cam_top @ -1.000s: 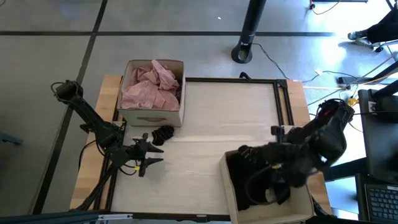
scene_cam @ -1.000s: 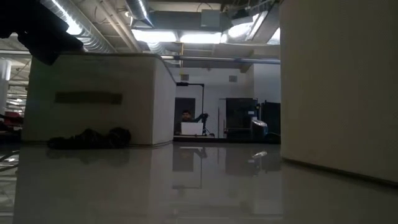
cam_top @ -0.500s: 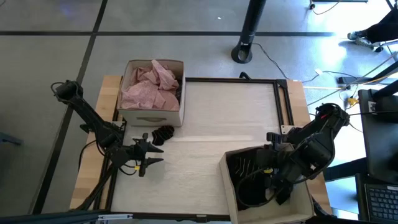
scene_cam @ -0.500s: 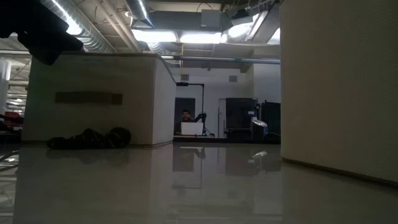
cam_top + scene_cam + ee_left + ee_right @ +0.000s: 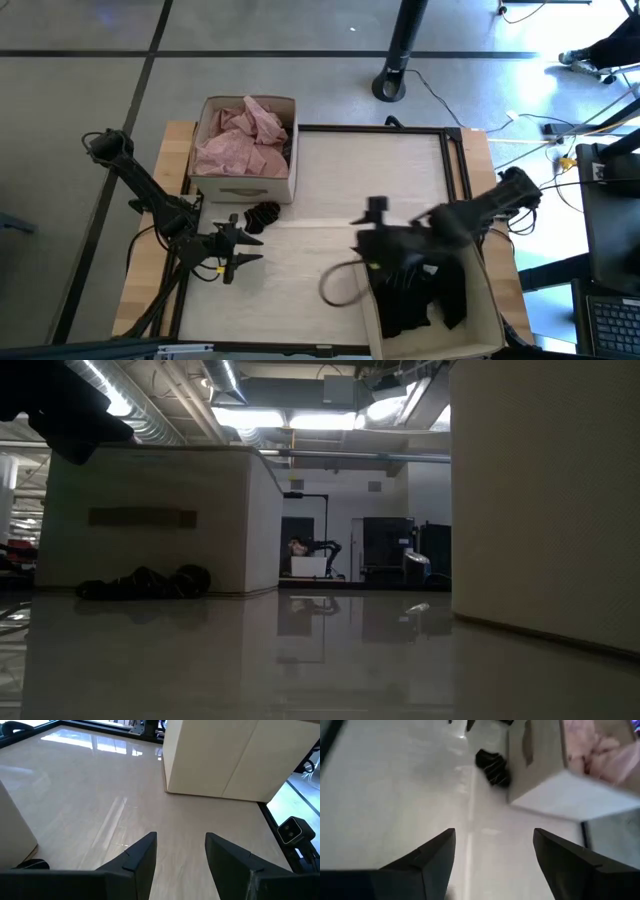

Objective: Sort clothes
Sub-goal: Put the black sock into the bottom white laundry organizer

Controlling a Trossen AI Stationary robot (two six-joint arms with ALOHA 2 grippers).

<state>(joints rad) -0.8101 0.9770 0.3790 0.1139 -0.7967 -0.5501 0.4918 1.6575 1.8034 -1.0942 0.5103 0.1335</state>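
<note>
Pink clothes (image 5: 243, 140) fill the cardboard box (image 5: 215, 185) at the table's far left. A small black piece with white stripes (image 5: 262, 213) lies on the table next to that box; it also shows as the striped piece (image 5: 492, 765) in the right wrist view and as a dark heap (image 5: 145, 582) in the low view. Dark clothes (image 5: 415, 295) lie in the near right box (image 5: 490, 320). My right gripper (image 5: 372, 232) hangs open over the table by that box's far left corner, with nothing between its fingers (image 5: 494, 832). My left gripper (image 5: 252, 240) waits open near the striped piece.
The near right box's wall (image 5: 545, 500) and the far left box (image 5: 150, 520) stand on either side of bare tabletop (image 5: 360, 180). A black frame (image 5: 455, 160) runs along the table's far and right edges. A cable loop (image 5: 338, 285) hangs from my right arm.
My right gripper has swung from above the near right box toward the table's left and far side, and now hangs over the open table. The dark clothes stay in that box. My left arm has kept still.
</note>
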